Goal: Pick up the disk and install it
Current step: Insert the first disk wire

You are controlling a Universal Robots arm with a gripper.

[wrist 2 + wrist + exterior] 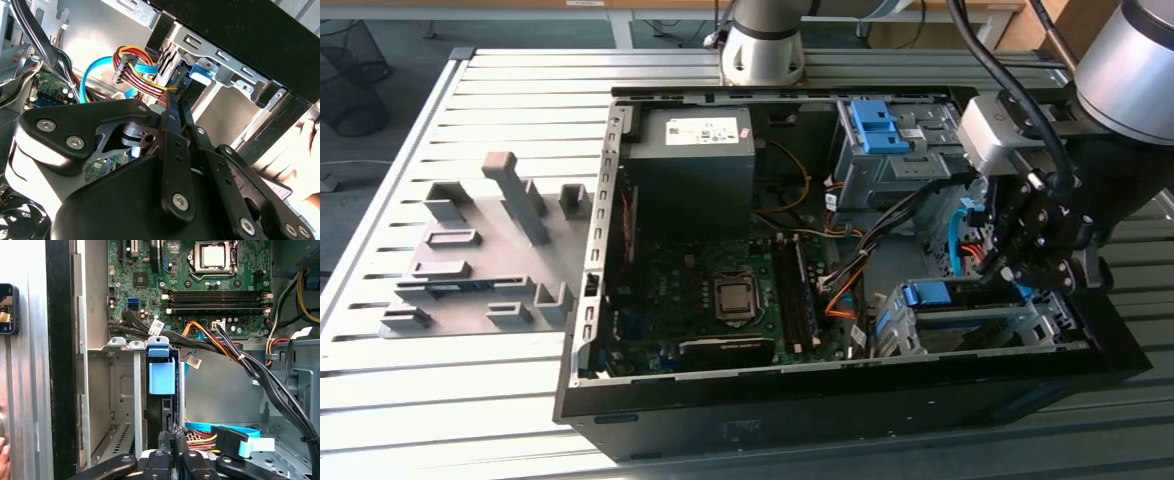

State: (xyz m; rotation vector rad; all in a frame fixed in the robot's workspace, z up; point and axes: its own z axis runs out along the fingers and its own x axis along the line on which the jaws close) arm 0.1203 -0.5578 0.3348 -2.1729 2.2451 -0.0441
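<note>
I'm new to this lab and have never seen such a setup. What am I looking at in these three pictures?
A robot arm works inside an open computer case on a slatted metal table. Beside the case lies a grey holder plate. The exterior view looks on from outside; both wrist views come from cameras riding on the arm. Its gripper reaches into the metal drive cage. Its fingers appear closed on the disk, seen edge-on with a blue rail, standing in a cage slot.

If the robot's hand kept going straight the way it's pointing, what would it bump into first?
Probably the blue latch piece in the metal drive cage. The hand points right at it in the first wrist view, though how far away it sits is hard to judge.
</note>
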